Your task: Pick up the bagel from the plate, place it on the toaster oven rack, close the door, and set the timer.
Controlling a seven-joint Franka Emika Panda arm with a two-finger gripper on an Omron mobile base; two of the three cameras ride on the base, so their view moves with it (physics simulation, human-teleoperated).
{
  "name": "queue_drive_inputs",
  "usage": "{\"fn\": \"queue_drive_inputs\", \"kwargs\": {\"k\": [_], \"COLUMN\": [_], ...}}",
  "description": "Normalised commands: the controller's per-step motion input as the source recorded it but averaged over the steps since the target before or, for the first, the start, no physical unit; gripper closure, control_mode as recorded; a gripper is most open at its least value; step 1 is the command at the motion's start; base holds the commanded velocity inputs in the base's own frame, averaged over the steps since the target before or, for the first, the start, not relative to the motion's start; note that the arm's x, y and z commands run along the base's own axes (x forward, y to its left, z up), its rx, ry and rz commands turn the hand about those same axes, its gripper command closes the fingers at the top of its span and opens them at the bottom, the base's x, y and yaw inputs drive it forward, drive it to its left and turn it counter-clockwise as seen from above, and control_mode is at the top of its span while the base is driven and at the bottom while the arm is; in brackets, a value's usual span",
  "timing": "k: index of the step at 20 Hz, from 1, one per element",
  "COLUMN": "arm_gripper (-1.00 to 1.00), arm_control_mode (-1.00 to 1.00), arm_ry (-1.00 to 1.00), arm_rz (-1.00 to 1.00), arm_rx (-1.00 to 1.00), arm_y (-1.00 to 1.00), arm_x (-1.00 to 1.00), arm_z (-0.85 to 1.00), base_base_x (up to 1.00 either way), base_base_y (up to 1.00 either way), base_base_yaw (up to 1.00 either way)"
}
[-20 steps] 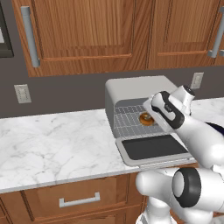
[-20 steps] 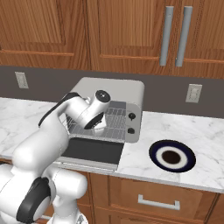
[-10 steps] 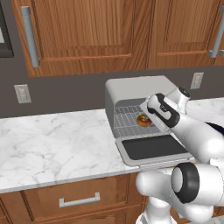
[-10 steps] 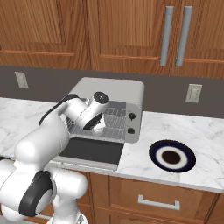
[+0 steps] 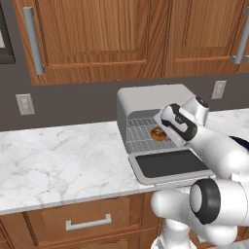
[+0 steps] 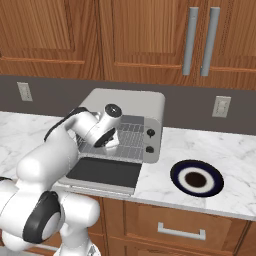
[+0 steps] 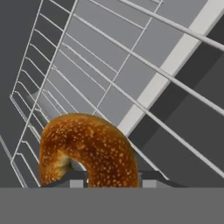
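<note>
The golden-brown bagel (image 7: pixel 87 151) stands on edge between my fingertips (image 7: pixel 148 183), just above the silver wire toaster oven rack (image 7: pixel 131 74). My gripper (image 7: pixel 111 181) is shut on it. In the left base view the bagel (image 5: pixel 157 133) sits at the mouth of the grey oven's cavity, over the rack (image 5: pixel 140 131), with the gripper (image 5: pixel 162 132) right behind it. The door (image 5: pixel 170 164) lies open and flat below the hand. The dark-rimmed plate (image 6: pixel 196 178) rests bare on the counter, right of the oven. My hand hides the bagel in the right base view.
The grey toaster oven (image 6: pixel 131 102) stands against the back wall with two dark knobs (image 6: pixel 149 133) on its right panel. Marble counter (image 5: pixel 58 160) stretches to the left. Wooden cabinets (image 5: pixel 97 34) hang overhead, and an outlet (image 6: pixel 220 106) is on the wall.
My hand has carried the bagel a little further into the oven cavity and slightly lower over the rack. The door and the plate have stayed put.
</note>
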Motion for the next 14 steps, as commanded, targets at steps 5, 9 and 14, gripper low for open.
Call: {"fn": "queue_drive_inputs", "kwargs": {"k": [5, 9, 14], "arm_gripper": [-1.0, -1.0, -1.0], "arm_control_mode": [-1.0, -1.0, -1.0], "arm_ry": [0.0, -0.01, -0.03], "arm_rz": [0.0, 0.0, 0.0], "arm_rx": [0.0, 0.0, 0.0], "arm_y": [0.01, 0.0, 0.0], "arm_x": [0.06, -0.06, -0.07], "arm_z": [0.0, 0.16, 0.44], "base_base_x": [0.0, 0.0, 0.0], "base_base_y": [0.0, 0.0, 0.0], "base_base_yaw": [0.0, 0.0, 0.0]}}
